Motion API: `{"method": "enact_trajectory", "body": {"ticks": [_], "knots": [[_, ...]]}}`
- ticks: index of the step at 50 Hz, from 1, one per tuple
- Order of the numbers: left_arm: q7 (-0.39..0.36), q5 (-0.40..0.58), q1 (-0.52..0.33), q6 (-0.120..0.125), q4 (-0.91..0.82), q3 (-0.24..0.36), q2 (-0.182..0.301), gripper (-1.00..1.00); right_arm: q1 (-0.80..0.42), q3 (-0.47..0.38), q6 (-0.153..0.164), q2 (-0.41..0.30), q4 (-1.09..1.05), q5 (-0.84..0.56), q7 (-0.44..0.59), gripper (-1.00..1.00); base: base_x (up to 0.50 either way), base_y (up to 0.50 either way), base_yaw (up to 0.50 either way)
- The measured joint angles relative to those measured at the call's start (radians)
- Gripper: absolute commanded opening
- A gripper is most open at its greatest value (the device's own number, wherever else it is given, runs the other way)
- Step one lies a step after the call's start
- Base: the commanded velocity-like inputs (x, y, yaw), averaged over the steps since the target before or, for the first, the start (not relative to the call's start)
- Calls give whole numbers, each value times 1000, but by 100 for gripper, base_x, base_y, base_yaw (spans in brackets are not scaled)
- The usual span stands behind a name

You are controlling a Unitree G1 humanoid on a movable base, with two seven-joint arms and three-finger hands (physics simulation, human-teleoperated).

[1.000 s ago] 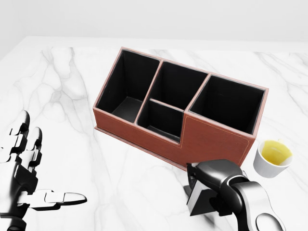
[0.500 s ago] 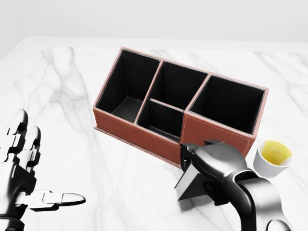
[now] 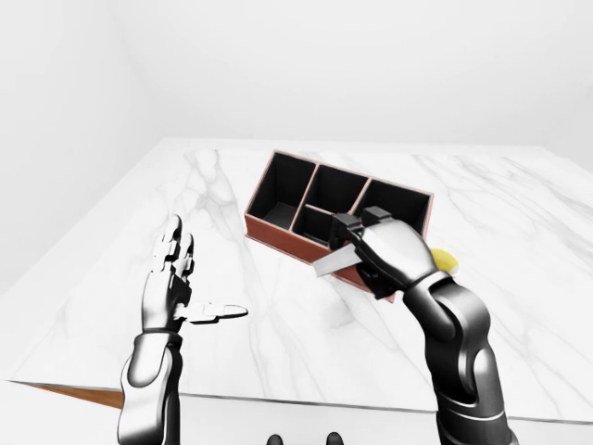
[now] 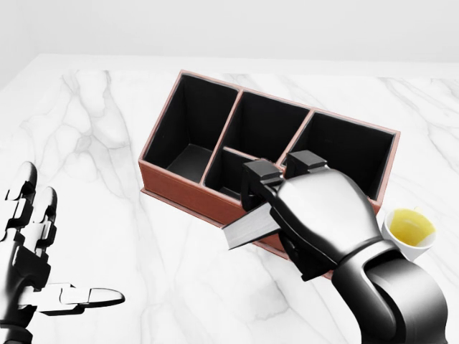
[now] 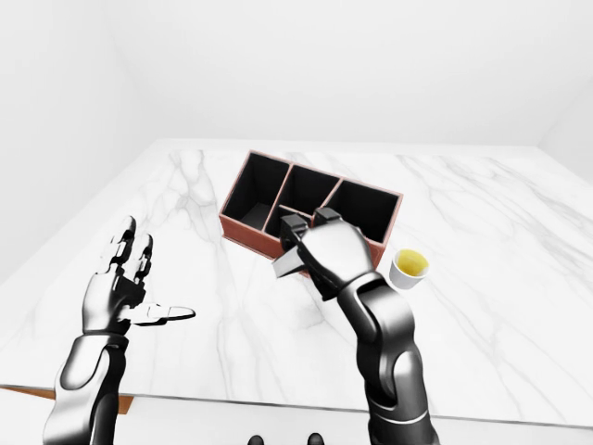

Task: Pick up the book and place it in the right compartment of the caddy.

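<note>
Right hand (image 4: 301, 208) clamps a thin grey book (image 4: 251, 227) above the brown leather four-compartment caddy's (image 4: 188, 192) near wall; left hand (image 4: 32, 265) spread open over bare white marble table (image 4: 93, 129).

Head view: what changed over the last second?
The right hand, shut on the book, has lifted it off the marble table and carried it up the picture, so it now hangs in front of the caddy wall. The left hand stays open at lower left. The caddy and the cup have not moved.
</note>
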Motion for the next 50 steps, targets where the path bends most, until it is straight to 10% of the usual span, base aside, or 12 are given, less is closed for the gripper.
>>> {"method": "enact_trajectory", "body": {"ticks": [25, 50], "knots": [[-2, 1, 0, 19, -29, 5, 0, 100, -207, 13, 164, 33, -193, 50, 0, -100, 0, 0, 0], [-11, -4, 10, 28, -57, 5, -5, 100, -569, -52, 164, -81, -66, 98, 0, -100, 0, 0, 0]]}}
